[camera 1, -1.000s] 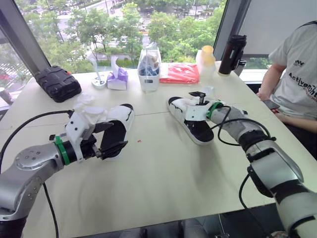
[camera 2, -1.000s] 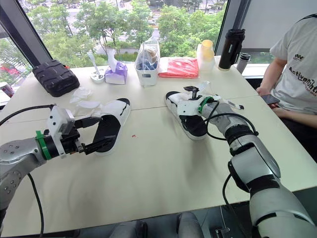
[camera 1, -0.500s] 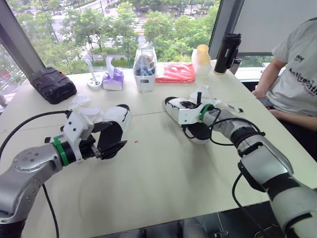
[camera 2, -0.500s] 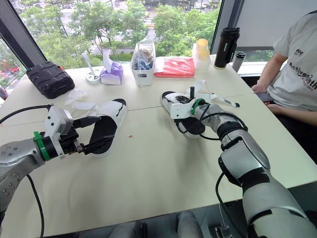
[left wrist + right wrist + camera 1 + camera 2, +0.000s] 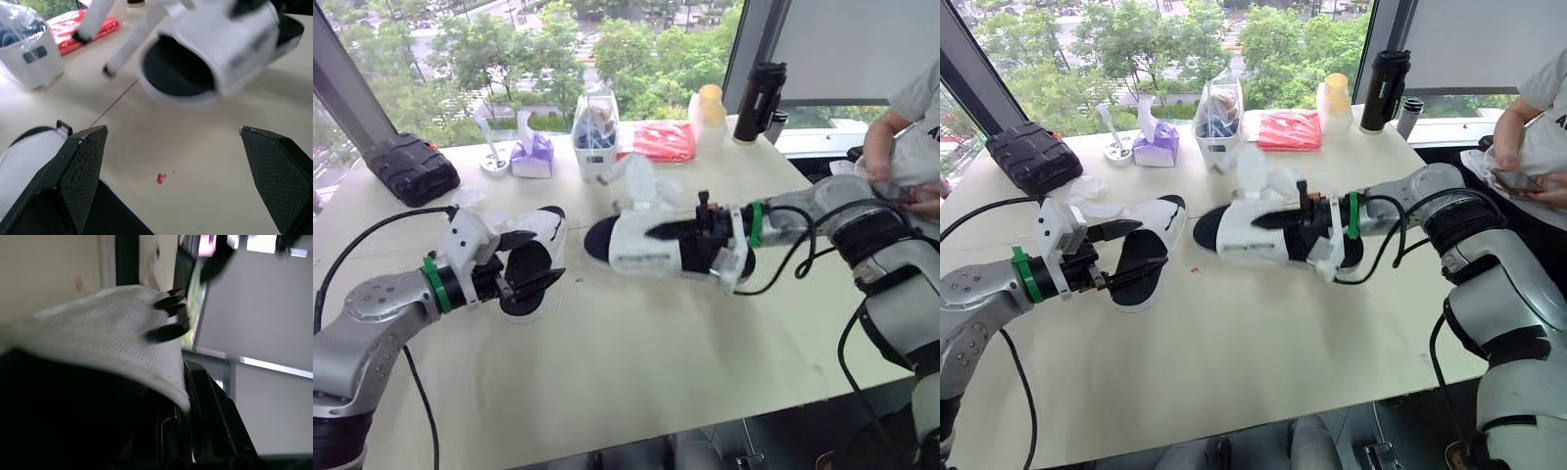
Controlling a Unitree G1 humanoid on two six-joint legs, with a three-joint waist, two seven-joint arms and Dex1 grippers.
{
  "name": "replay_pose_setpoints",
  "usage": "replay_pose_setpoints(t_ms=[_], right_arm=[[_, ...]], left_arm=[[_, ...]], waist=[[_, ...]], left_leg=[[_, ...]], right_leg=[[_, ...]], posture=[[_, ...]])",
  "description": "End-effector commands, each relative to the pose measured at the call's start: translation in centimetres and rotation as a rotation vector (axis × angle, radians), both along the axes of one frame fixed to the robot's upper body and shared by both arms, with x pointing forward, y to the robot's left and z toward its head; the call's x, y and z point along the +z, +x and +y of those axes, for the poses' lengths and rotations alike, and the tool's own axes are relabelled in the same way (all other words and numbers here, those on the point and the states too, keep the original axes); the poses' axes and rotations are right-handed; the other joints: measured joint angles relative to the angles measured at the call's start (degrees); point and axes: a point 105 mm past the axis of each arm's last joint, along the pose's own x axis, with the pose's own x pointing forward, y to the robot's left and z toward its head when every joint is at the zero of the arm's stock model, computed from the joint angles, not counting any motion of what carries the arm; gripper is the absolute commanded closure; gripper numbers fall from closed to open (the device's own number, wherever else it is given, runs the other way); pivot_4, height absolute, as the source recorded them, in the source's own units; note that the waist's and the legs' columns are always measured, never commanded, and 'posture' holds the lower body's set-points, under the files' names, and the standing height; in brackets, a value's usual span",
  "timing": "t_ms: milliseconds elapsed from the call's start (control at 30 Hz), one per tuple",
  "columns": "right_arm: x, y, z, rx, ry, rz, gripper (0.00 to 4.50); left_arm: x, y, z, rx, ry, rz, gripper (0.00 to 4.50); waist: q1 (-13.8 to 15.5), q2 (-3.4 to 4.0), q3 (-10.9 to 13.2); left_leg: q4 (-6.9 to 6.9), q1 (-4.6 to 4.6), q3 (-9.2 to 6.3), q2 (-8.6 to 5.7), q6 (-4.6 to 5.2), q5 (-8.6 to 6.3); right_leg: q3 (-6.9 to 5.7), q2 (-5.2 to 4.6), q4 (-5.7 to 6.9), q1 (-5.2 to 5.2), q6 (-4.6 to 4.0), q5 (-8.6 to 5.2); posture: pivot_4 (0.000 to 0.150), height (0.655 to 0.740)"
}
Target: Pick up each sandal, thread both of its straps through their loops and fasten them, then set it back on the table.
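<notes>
The sandal (image 5: 1258, 240) strap (image 5: 98, 328) is white mesh cloth — table (image 5: 1234, 352) matt, smooth; left hand (image 5: 171, 129) pads (image 5: 85, 166) finely textured black.

black-and-white sandal (image 5: 651, 257), red packet (image 5: 664, 140), beige table (image 5: 636, 343)

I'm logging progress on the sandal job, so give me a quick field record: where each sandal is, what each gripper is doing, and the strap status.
lifted sandal: held above the table, mid-table
right gripper: shut on lifted sandal
second sandal: lying flat on the table
left gripper: open, by second sandal, not gripping
straps: lifted sandal's are loose, unfastened
</notes>
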Motion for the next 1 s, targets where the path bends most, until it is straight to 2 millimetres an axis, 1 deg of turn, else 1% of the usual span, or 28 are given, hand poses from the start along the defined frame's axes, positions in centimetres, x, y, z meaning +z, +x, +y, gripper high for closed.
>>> replay_pose_setpoints(t_ms=[33, 167, 300, 567, 700, 767, 800, 833, 1000], right_arm=[[0.3, -1.6, 0.7, 0.122, 0.000, -0.017, 4.43], [-2.0, -3.2, 1.1, 0.223, -0.095, 0.024, 4.43], [-2.7, -3.7, 1.3, 0.265, -0.100, 0.055, 4.43], [-4.2, -2.9, 2.6, 0.281, -0.105, 0.037, 4.43], [-5.1, -2.6, 2.6, 0.272, -0.138, 0.062, 4.43], [-5.7, -2.6, 2.4, 0.262, -0.171, 0.086, 3.77], [-5.7, -2.5, 2.3, 0.249, -0.176, 0.094, 3.52], [-5.7, -2.2, 2.2, 0.232, -0.181, 0.101, 3.10], [-4.8, -1.4, 1.0, 0.128, -0.197, 0.156, 0.68]], left_arm=[[0.8, 0.2, -0.2, -0.016, 0.010, -0.041, 0.00], [0.9, 0.2, -0.6, -0.033, 0.008, -0.040, 0.00], [0.9, 0.2, -0.7, -0.040, 0.010, -0.042, 0.00], [0.8, -0.2, -1.0, -0.040, 0.005, -0.041, 0.00], [0.8, -0.3, -1.2, -0.044, 0.002, -0.040, 0.00], [0.7, -0.3, -1.4, -0.051, 0.006, -0.042, 0.00], [0.7, -0.3, -1.5, -0.056, 0.007, -0.042, 0.00], [0.7, -0.4, -1.6, -0.062, 0.009, -0.043, 0.00], [0.2, -0.5, -2.0, -0.093, 0.048, -0.048, 0.00]], waist=[[0.01, 0.00, 0.00], [0.05, -0.01, 0.00], [0.10, -0.02, 0.01], [0.08, -0.03, 0.00], [0.09, -0.03, 0.00], [0.09, -0.03, -0.01], [0.09, -0.03, -0.01], [0.08, -0.03, -0.01], [0.06, -0.04, -0.01]], left_leg=[[0.00, 0.00, 0.09, 0.01, 0.00, 0.00], [0.00, 0.04, 0.47, 0.08, 0.01, 0.00], [-0.01, 0.05, 0.59, 0.11, 0.01, 0.00], [-0.02, 0.12, 0.72, 0.20, 0.01, 0.00], [-0.02, 0.12, 0.75, 0.20, 0.02, 0.00], [-0.02, 0.13, 0.76, 0.20, 0.02, 0.00], [-0.02, 0.14, 0.76, 0.21, 0.01, 0.00], [-0.02, 0.14, 0.76, 0.21, 0.01, 0.00], [-0.02, 0.16, 0.78, 0.22, 0.02, 0.00]], right_leg=[[0.10, 0.03, 0.03, -0.06, -0.01, 0.00], [0.41, 0.11, 0.04, -0.15, -0.06, 0.05], [0.53, 0.15, 0.04, -0.19, -0.07, 0.06], [0.64, 0.24, 0.04, -0.19, -0.15, 0.11], [0.67, 0.24, 0.02, -0.19, -0.19, 0.13], [0.67, 0.25, 0.03, -0.19, -0.19, 0.14], [0.67, 0.25, 0.03, -0.18, -0.20, 0.14], [0.67, 0.26, 0.02, -0.18, -0.20, 0.14], [0.68, 0.26, 0.02, -0.15, -0.21, 0.15]], posture=[[0.150, 0.7400], [0.150, 0.7400], [0.150, 0.7400], [0.150, 0.7400], [0.150, 0.7400], [0.150, 0.7400], [0.150, 0.7400], [0.150, 0.7400], [0.150, 0.7400]])
